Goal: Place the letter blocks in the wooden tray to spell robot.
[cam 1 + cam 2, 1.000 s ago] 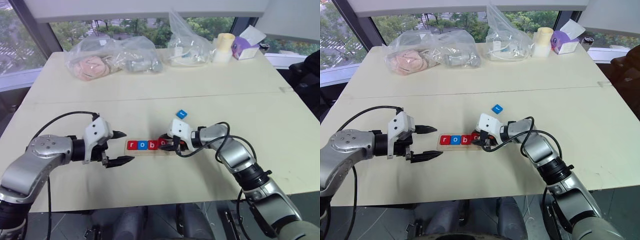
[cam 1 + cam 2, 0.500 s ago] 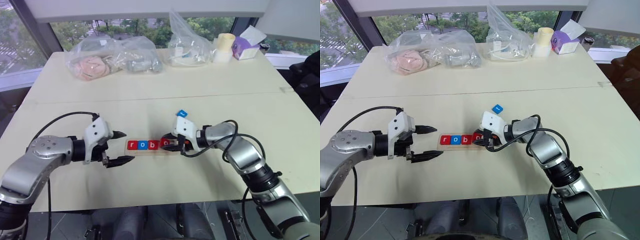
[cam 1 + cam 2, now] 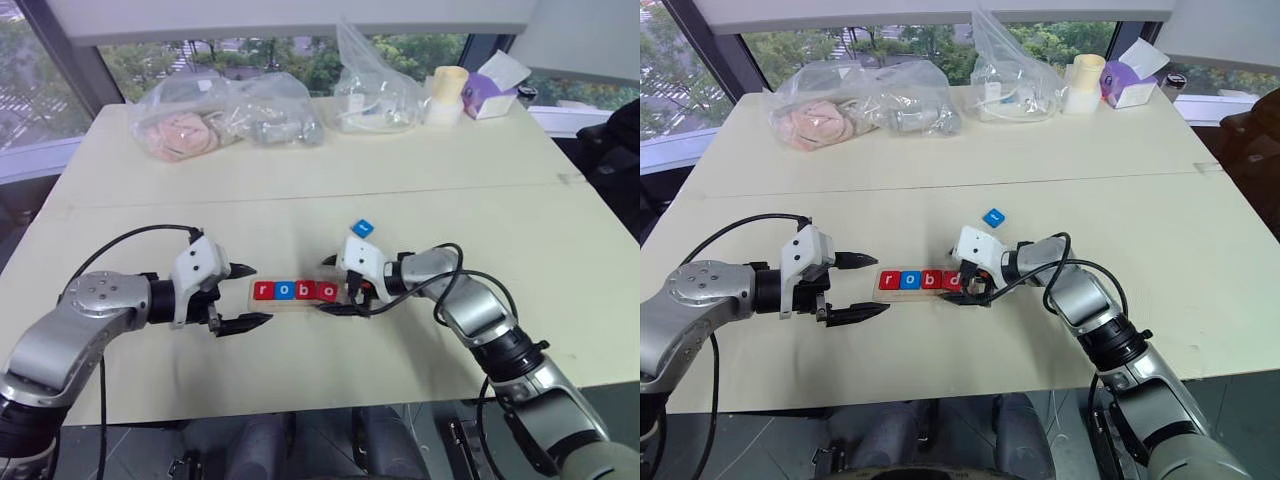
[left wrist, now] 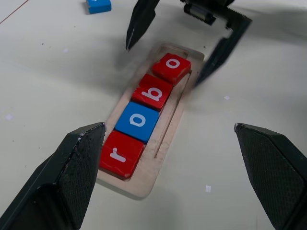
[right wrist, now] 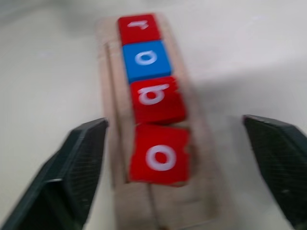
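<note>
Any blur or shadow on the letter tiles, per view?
Right wrist view: soft and smeared, the second red o tile and tray edges fuzzy. Left wrist view: tiles crisp, the right claw casting a faint shadow on the table. Head views: even daylight, letters small yet readable.

We see the wooden tray point(image 3: 298, 292) hemmed in at both ends: our left gripper point(image 3: 238, 297) hangs spread just beside its "r" end, our right gripper point(image 3: 335, 285) straddles the far end, fingers wide apart, over the red "o" block point(image 4: 171, 67). The loose blue block point(image 3: 363, 228) lies beyond it with bare table point(image 3: 300, 225) all around. The plastic bags point(image 3: 225, 115), paper cup point(image 3: 447, 94) and tissue box point(image 3: 492, 90) line the far edge, close together.
</note>
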Available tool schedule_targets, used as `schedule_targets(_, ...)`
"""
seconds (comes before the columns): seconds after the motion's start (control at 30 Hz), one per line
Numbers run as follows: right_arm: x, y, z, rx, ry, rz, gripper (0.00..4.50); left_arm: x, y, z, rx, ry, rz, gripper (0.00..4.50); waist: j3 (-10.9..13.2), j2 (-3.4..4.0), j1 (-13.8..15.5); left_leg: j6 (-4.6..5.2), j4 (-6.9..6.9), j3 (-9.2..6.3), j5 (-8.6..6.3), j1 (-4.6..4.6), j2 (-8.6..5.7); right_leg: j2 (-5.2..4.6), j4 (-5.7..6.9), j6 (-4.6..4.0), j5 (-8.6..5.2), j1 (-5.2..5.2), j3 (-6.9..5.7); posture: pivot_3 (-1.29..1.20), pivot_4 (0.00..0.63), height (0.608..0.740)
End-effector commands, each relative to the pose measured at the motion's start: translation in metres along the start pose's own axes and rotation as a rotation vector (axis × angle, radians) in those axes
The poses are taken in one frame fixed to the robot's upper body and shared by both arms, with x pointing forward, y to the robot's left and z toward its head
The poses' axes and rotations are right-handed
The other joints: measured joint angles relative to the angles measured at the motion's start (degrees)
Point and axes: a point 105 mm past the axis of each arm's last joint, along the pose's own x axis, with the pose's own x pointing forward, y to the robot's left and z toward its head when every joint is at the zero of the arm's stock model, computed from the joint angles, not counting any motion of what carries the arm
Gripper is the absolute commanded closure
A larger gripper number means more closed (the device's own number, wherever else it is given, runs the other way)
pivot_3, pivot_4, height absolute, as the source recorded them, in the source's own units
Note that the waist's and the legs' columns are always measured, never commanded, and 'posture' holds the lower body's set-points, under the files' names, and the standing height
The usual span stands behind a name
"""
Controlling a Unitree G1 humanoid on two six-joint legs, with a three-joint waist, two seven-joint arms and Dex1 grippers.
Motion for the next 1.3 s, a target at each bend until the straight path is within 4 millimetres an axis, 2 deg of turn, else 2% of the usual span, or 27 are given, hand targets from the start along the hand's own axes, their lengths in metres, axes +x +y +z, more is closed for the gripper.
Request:
schedule_targets(0.03,-0.014,-0.01,0.013,-0.055,-0.04,-0.043,0.02,-0.003,0.001,0.008,0.037,-0.02,0.022,0.0,0.0,0.0,0.04,0.0,0.01,0.0,0.0,0.0,0.0,0.0,0.0,0.0,0.0,0.01,0.0,0.0,0.15,0.74)
schedule_targets(0.23,-0.029,-0.003,0.006,-0.076,-0.028,-0.026,0.02,-0.003,0.001,0.007,0.032,-0.02,0.025,0.0,0.0,0.0,0.01,0.0,0.03,0.01,0.0,0.0,0.0,-0.01,0.0,0.0,0.0,0.02,0.0,0.0,0.15,0.74)
schedule_targets(0.47,-0.021,0.01,-0.001,-0.076,-0.019,-0.011,0.02,0.001,0.002,0.008,0.034,-0.025,0.015,0.0,0.0,0.0,-0.06,0.0,0.04,0.0,0.0,0.01,0.02,0.01,0.01,0.0,0.0,0.02,0.0,0.0,0.15,0.74)
schedule_targets(0.73,-0.017,-0.003,-0.011,-0.116,0.022,-0.069,0.02,0.001,0.002,0.004,0.041,-0.012,0.013,0.0,0.0,0.0,0.01,0.0,0.06,0.01,0.0,0.0,0.01,0.0,0.01,-0.01,0.0,0.03,0.0,0.0,0.15,0.74)
schedule_targets(1.07,-0.014,-0.012,-0.006,-0.173,0.002,-0.104,0.02,0.001,0.001,0.003,0.036,-0.016,0.021,0.0,0.0,0.0,-0.04,0.0,0.06,0.0,0.0,0.01,0.01,0.01,0.01,0.0,0.0,0.03,0.0,0.0,0.15,0.74)
schedule_targets(1.17,-0.019,-0.007,-0.004,-0.166,-0.009,-0.075,0.02,0.001,0.0,0.003,0.034,-0.017,0.022,0.0,0.0,0.0,-0.02,0.0,0.06,0.0,0.0,0.01,0.01,0.01,0.02,0.0,0.0,0.03,0.0,0.0,0.15,0.74)
schedule_targets(1.3,-0.035,-0.015,0.008,-0.087,-0.056,-0.107,0.02,0.0,0.001,0.003,0.032,-0.019,0.026,0.0,0.0,0.0,0.01,0.0,0.06,0.0,0.0,0.0,0.01,0.0,0.01,0.0,0.0,0.04,0.0,0.0,0.15,0.74)
